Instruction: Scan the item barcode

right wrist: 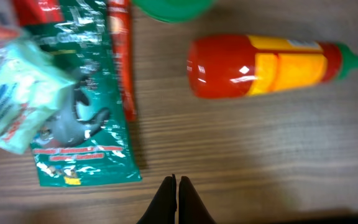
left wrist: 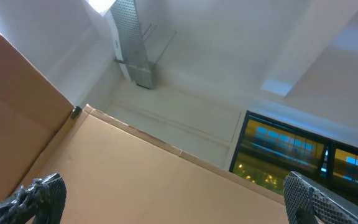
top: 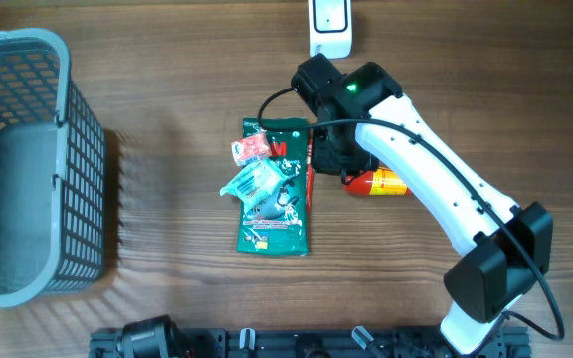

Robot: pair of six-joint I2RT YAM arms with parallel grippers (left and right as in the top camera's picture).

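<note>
Presumably the item is the red bottle (right wrist: 263, 65), lying on its side on the surface (top: 167, 298) just right of the green packet (top: 275, 189). For a good grasp: open up first, straddle the bottle's middle across its width, and keep the label clear for the white scanner (top: 328, 25) beyond the packet's top edge.

Bottle: glossy red, yellow label, green cap; barcode not visible.

Right end effector (right wrist: 176, 199): pinched fully together, empty, just beside the packet. Left end effector (left wrist: 176, 200): spread wide, empty, facing the ceiling.
</note>
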